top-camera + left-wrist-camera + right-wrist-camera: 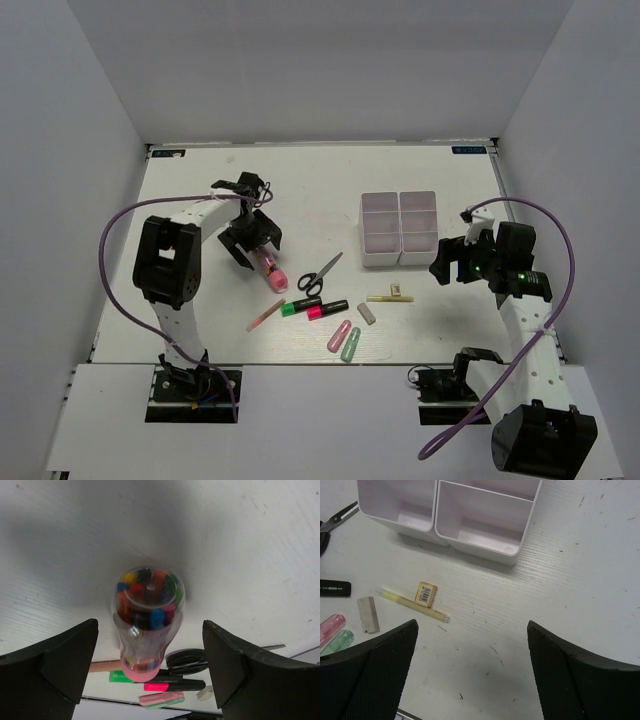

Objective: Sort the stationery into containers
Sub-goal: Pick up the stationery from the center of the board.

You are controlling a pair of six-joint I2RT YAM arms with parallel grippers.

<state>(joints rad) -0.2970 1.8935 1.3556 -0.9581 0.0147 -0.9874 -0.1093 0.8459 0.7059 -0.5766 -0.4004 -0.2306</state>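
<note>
Left pincer (149, 626) astride pink bottle (148, 611), apparently clear

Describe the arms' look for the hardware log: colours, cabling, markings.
Left arm and right arm match: white links, black joint housings, black bases. A purple cable loops along each. Green light lit near the right wrist. Jaws black, wedge-shaped; the right pair shows fine mesh texture.

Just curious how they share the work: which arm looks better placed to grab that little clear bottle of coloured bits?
The left. Its open fingers sit either side of the bottle, ready to close. The right arm's fingers hang by the white trays, well away from it.
</note>
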